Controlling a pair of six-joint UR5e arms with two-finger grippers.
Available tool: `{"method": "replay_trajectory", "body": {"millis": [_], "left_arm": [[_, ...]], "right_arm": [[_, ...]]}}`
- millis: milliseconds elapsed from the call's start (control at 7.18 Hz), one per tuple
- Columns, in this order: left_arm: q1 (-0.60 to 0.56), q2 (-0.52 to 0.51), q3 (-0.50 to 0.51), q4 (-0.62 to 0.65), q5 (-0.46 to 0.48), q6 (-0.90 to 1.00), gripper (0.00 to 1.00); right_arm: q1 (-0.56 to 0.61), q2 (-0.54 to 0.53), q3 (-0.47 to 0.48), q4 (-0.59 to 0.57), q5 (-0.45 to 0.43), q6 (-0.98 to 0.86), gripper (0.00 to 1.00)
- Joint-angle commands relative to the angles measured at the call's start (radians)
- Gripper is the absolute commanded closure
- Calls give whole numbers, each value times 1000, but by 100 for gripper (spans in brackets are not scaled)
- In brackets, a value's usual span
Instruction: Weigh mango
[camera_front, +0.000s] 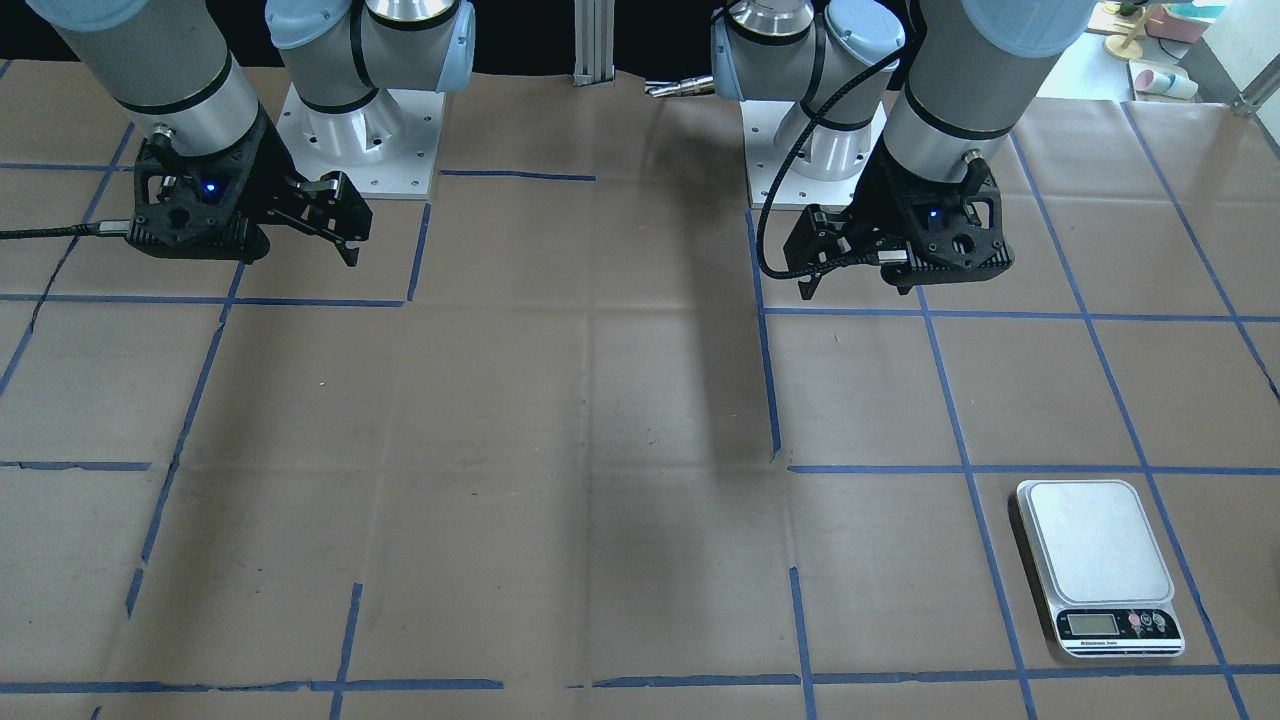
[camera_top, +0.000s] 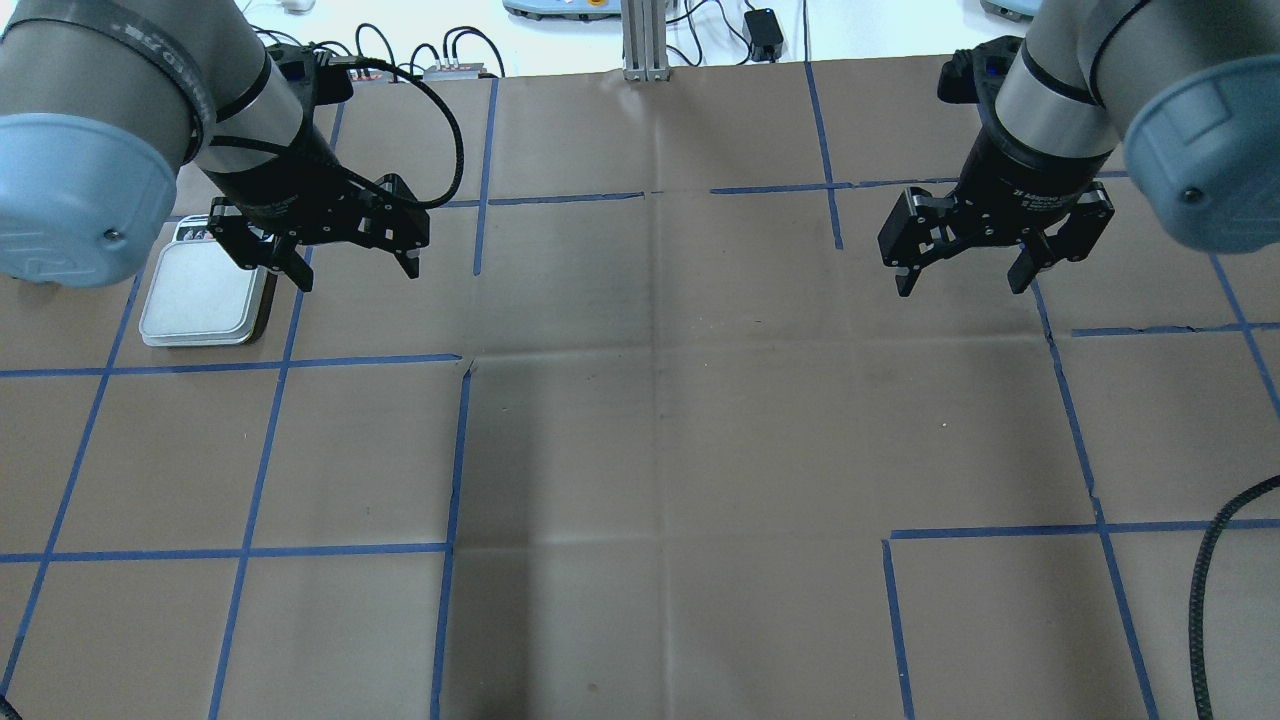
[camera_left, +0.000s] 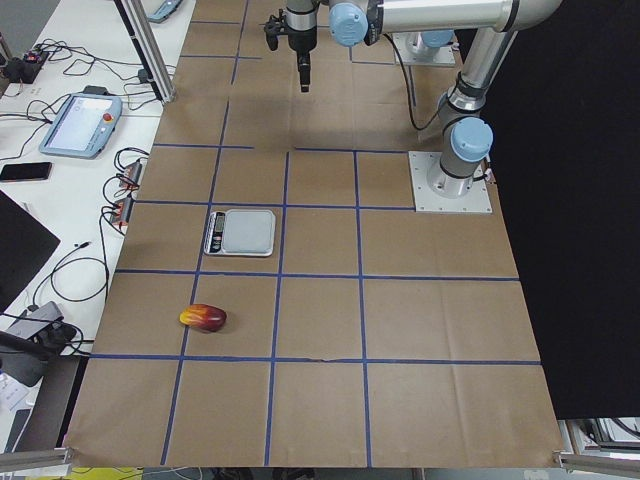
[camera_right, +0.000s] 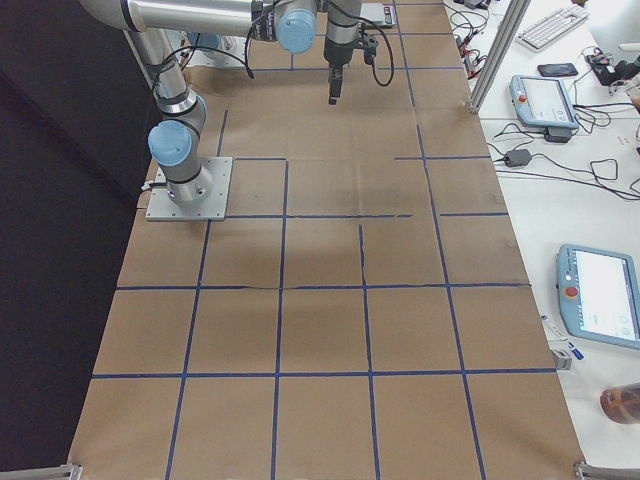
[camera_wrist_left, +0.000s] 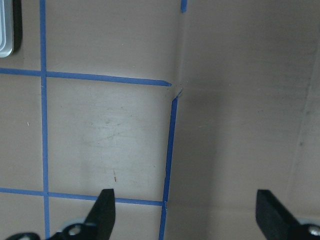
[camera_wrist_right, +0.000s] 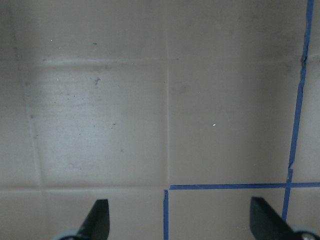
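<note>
The mango (camera_left: 203, 318), dark red with a yellow-orange end, lies on the brown paper and shows only in the exterior left view, one grid square nearer that camera than the scale (camera_left: 240, 231). The scale (camera_top: 205, 295) is white with a bare platform and also shows in the front-facing view (camera_front: 1095, 565). My left gripper (camera_top: 357, 273) hangs open and empty above the table, well away from the scale, and also shows in the front-facing view (camera_front: 812, 262). My right gripper (camera_top: 960, 285) hangs open and empty over the other side and also shows in the front-facing view (camera_front: 345, 225).
The table is covered with brown paper (camera_top: 660, 420) marked by a blue tape grid. The arm bases (camera_front: 355, 140) stand at the robot's edge. Tablets and cables (camera_left: 80, 125) lie on a white bench beyond the far table edge.
</note>
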Motion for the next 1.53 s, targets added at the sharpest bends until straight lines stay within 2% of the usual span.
{"method": "replay_trajectory", "body": {"millis": [0, 139, 418, 557, 835, 1114, 1392], "left_arm": [[7, -12, 32, 0, 0, 0, 0], [16, -48, 85, -2, 2, 8, 0], [154, -142, 208, -26, -6, 61, 0], [230, -174, 250, -34, -6, 149, 0], [416, -305, 366, -27, -1, 411, 0], [574, -524, 591, -20, 3, 715, 0], [692, -797, 932, -33, 0, 939, 0]], "right_arm": [[0, 0, 0, 0, 0, 0, 0], [0, 0, 0, 0, 0, 0, 0], [0, 0, 0, 0, 0, 0, 0], [0, 0, 0, 0, 0, 0, 0], [0, 0, 0, 0, 0, 0, 0], [0, 0, 0, 0, 0, 0, 0], [0, 0, 0, 0, 0, 0, 0]]}}
